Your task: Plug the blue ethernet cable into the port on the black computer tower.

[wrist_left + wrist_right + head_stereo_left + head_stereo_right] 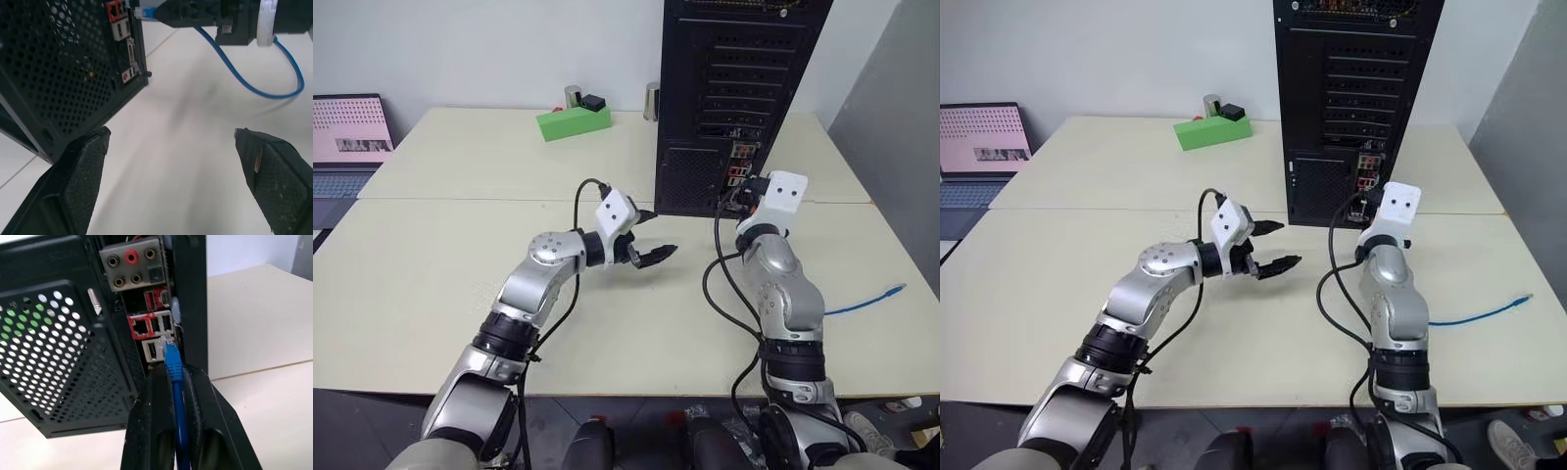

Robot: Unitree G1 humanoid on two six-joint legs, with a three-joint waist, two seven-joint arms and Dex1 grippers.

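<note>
Right pincer (172, 382) clamped tight on the thin light-blue ethernet cable (173, 367), clear plug right up at the red-framed connector cluster low on the back of the tall black metal computer tower (734, 98), squarish dark port (140, 325) just beside the plug tip. Left pincer (651, 257) spread wide and holding nothing, hovering over bare cream desk (460, 255) short of the tower's mesh vent. Cable's loose end (1524, 299) trailing toward the desk's right edge, low green block (573, 122) well apart at the back.

Tower (724, 88) on table (460, 284) rear; block (573, 122) left; cable (862, 304) right.
</note>
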